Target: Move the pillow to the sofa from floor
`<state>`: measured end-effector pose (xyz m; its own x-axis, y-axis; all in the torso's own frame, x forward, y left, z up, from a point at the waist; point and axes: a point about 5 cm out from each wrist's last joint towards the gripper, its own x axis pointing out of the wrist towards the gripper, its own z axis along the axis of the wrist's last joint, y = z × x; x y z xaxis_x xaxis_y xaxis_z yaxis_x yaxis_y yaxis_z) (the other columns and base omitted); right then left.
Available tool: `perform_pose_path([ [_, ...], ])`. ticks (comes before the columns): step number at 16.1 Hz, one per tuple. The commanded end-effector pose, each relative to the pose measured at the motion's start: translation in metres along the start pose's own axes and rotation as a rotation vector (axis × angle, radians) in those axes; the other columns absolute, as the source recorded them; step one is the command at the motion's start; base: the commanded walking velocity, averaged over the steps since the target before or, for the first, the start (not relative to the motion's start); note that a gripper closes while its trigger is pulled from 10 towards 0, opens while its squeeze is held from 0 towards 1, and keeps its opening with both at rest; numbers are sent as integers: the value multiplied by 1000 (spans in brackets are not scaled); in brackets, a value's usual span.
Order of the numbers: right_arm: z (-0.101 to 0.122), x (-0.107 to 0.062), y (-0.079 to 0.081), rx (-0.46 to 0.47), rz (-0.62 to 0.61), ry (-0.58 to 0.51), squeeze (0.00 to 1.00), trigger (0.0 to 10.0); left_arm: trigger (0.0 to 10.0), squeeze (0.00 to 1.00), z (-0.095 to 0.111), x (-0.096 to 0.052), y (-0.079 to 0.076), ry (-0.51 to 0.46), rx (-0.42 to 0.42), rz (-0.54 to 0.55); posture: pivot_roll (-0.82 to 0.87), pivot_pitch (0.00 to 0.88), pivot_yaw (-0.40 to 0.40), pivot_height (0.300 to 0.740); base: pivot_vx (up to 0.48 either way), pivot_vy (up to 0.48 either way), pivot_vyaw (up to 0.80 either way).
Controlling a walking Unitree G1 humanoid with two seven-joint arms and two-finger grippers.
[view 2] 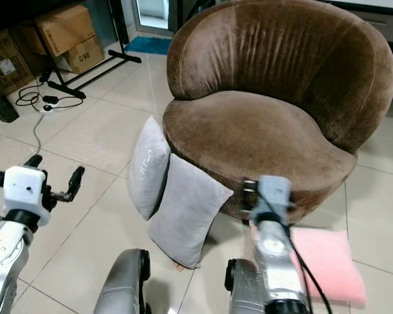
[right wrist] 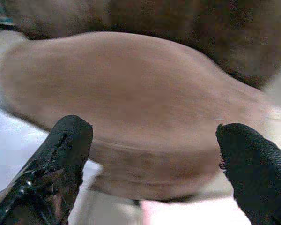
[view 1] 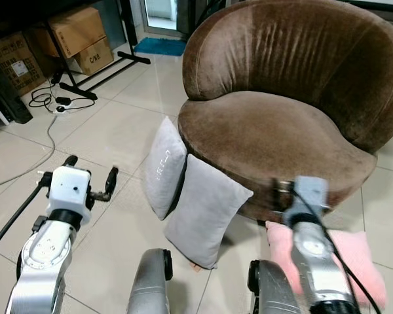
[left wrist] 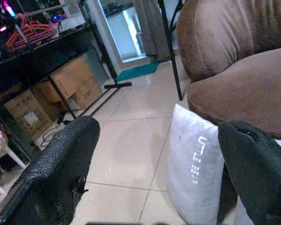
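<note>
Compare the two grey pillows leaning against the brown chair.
The far grey pillow stands nearly upright on its edge and bears pale lettering; the near grey pillow shows a plain face and tilts back, its top against the brown chair. The near one looks longer. Both are grey, rest on the tiled floor and touch the chair's base.

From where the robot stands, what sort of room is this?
Probably a living area of a home that also serves for storage: a round brown sofa chair on a tiled floor, grey pillows leaning against it, and cardboard boxes under a rack behind.
</note>
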<state>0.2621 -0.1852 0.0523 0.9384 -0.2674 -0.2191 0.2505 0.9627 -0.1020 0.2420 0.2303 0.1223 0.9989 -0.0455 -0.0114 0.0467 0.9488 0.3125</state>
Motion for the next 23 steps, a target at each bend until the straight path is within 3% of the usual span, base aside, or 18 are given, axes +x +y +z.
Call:
perform_pose_path([
  [1, -6, -2, -10, -18, -55, 7, 0, 10000, 10000, 0, -2, 2, 0, 5, 29, -27, 84, 0, 59, 595, 0, 0, 0],
  [3, -10, -6, -30, -67, -110, 0, 0, 10000, 10000, 0, -1, 9, -5, -5, 24, -49, 73, 0, 69, 595, 0, 0, 0],
  [5, -6, -13, -40, -24, -96, -15, 0, 10000, 10000, 0, -1, 17, -10, -16, 14, -77, 35, 0, 85, 595, 0, 0, 0],
  [9, 5, -29, -26, 24, 60, -38, 0, 10000, 10000, 0, -7, 18, -20, -10, -7, -101, 0, 0, 85, 595, 0, 0, 0],
  [15, 8, -39, -14, 63, 111, -18, 0, 10000, 10000, 0, -11, 15, -19, -11, -15, -73, 10, 0, 56, 595, 0, 0, -133],
  [18, 11, -38, -5, 78, 148, -18, 0, 10000, 10000, 0, -13, 11, -19, -9, -14, -68, 15, 0, 52, 595, 0, 0, -800],
  [23, 14, -32, 11, 78, 202, -13, 0, 10000, 10000, 0, -12, 8, -18, -16, -18, -58, 29, 0, 44, 595, 297, 0, 0],
])
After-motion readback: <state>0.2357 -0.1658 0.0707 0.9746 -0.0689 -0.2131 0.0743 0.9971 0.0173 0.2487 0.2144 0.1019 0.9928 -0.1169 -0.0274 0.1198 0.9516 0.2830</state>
